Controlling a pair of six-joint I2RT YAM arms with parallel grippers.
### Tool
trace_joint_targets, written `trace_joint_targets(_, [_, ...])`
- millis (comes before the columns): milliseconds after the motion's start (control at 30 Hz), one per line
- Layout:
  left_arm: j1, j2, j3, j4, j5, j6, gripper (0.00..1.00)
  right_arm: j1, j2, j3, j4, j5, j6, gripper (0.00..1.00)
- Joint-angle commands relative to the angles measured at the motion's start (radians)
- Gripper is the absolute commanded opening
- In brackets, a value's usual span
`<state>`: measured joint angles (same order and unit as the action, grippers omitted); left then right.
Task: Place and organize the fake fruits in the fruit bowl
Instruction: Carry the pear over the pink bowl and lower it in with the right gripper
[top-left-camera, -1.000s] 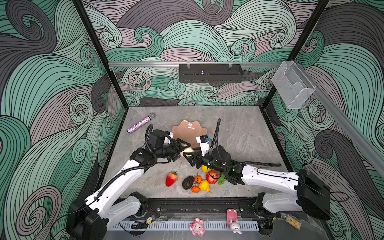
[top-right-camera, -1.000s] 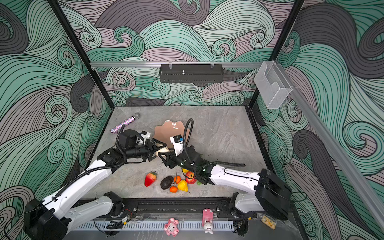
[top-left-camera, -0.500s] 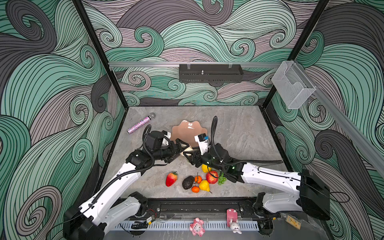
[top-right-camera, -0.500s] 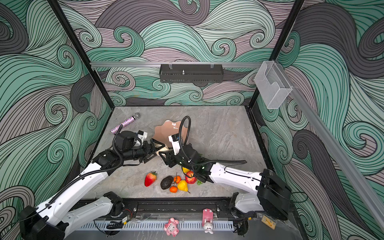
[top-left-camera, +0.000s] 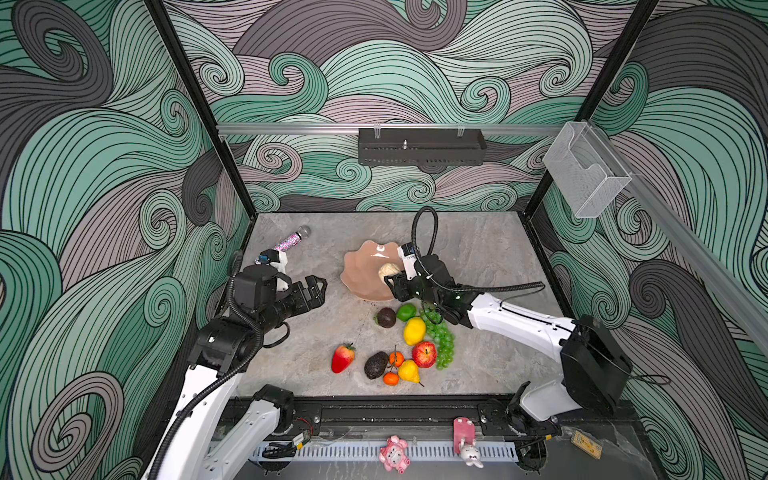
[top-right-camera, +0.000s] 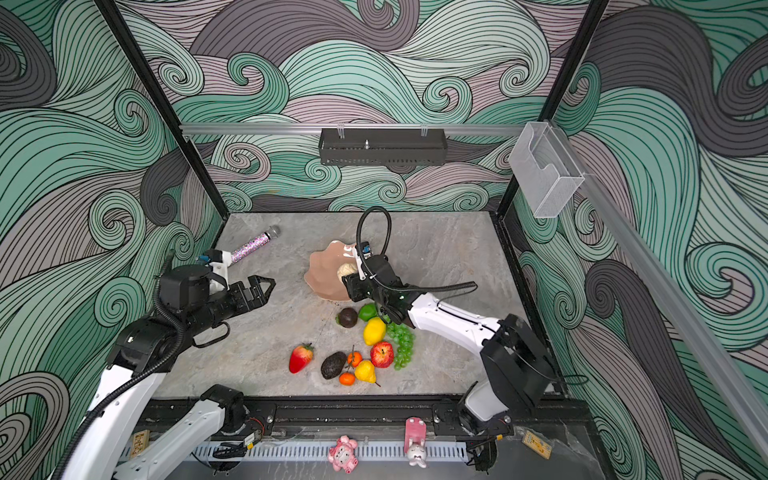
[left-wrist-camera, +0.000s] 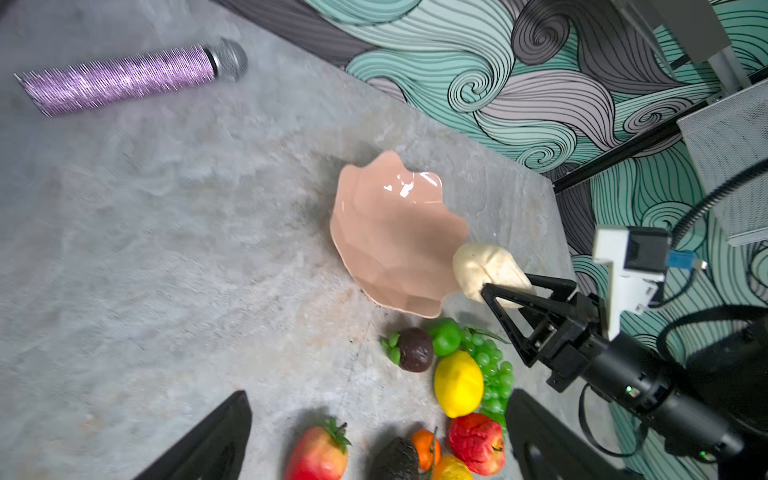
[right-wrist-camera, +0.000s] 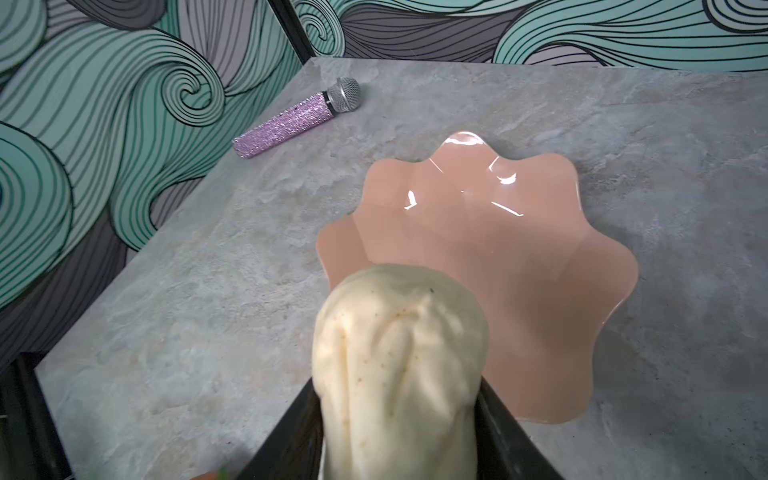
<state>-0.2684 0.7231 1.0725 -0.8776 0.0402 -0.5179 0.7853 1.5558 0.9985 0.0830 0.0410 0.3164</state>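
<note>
Left gripper (top-left-camera: 318, 290) gapes wide, right gripper (top-left-camera: 390, 280) clamps one cream pear (right-wrist-camera: 399, 353) at the single fruit bowl's (top-left-camera: 360, 270) rim, and ten fake fruits (top-left-camera: 414, 330), including two tangerines (top-left-camera: 396, 358), dot the table (top-left-camera: 307, 340).

White arms (top-left-camera: 519, 328), black joints, ribbed black cables (top-left-camera: 490, 287), black triangular-framed left tool (top-left-camera: 322, 292).
</note>
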Motion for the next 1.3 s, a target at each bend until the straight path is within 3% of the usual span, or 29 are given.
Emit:
trace_joint_targets(0, [0.006, -0.043, 0.026, -0.078, -0.153, 0.147, 0.98, -0.019, 0.066, 0.07, -0.043, -0.025, -0.063, 0.52])
trace_joint_targets(167, [0.0, -0.059, -0.024, -0.057, -0.188, 0.202, 0.97, -0.044, 0.215, 0.195, -0.12, -0.075, -0.112, 0.53])
trace_joint_targets(533, [-0.057, -0.082, -0.109, -0.027, -0.241, 0.211, 0.98, -0.049, 0.403, 0.342, -0.192, -0.045, -0.162, 0.53])
trace_joint_targets(700, [-0.064, -0.085, -0.116, -0.022, -0.251, 0.212, 0.98, -0.051, 0.441, 0.354, -0.215, 0.013, -0.152, 0.54])
trace_joint_targets(1267, [-0.072, -0.084, -0.117, -0.023, -0.271, 0.214, 0.98, -0.05, 0.472, 0.372, -0.235, 0.035, -0.158, 0.67])
